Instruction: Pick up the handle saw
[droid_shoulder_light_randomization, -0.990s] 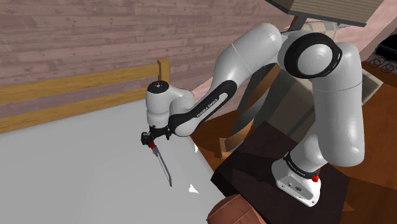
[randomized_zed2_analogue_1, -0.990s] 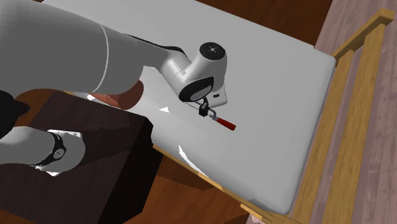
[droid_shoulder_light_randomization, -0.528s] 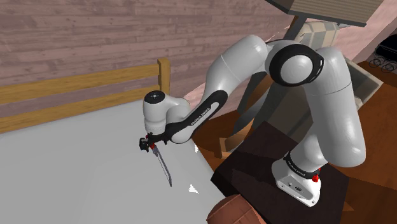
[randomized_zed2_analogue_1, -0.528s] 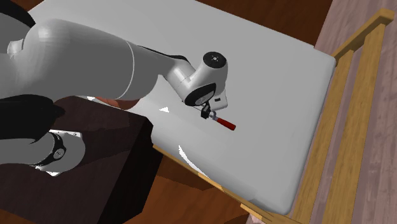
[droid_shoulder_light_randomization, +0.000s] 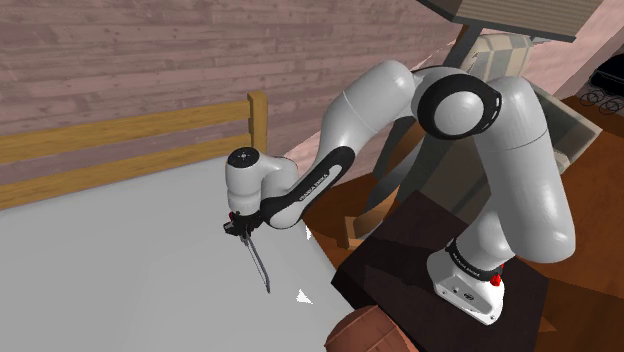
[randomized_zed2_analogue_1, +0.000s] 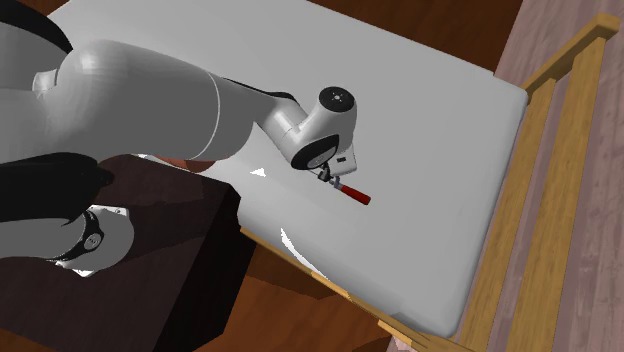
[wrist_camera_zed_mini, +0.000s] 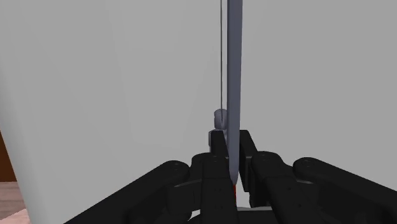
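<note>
Wrist view is giving us the closest look, and plenty is getting cut off: the gripper (wrist_camera_zed_mini: 232, 147) is coming in from below with its black fingers (wrist_camera_zed_mini: 216, 145) pinching the handle saw (wrist_camera_zed_mini: 233, 76), one on each side, right where blade is meeting grip. Only a sliver of red is peeking out low between the fingers, so the handle's shape is hiding from us here. The grey blade is running straight away from the hand and out past the picture's edge, its tip getting cropped. A thin dark line is running alongside it, and I cannot tell whether that is shadow or part of the saw. A small grey knob (wrist_camera_zed_mini: 219, 118) is sitting just beside the blade near the fingertips.

Shoulder view is showing the white arm (droid_shoulder_light_randomization: 400, 100) bending down from the dark stand (droid_shoulder_light_randomization: 400, 250) toward the view's left. The blade is reading as a slim, slightly curved grey strip slanting down from the hand over the pale grey surface (droid_shoulder_light_randomization: 120, 260). Whether the tip is touching that surface or hanging just above it, I cannot tell. A brown rounded thing (droid_shoulder_light_randomization: 360, 335) is getting cut off by the bottom edge beside the stand.

Second exterior view is looking down: the wrist is covering the blade, while the short red handle is sticking out past the fingers, pointing toward the wooden rails (randomized_zed2_analogue_1: 545, 180) on that view's right
</note>
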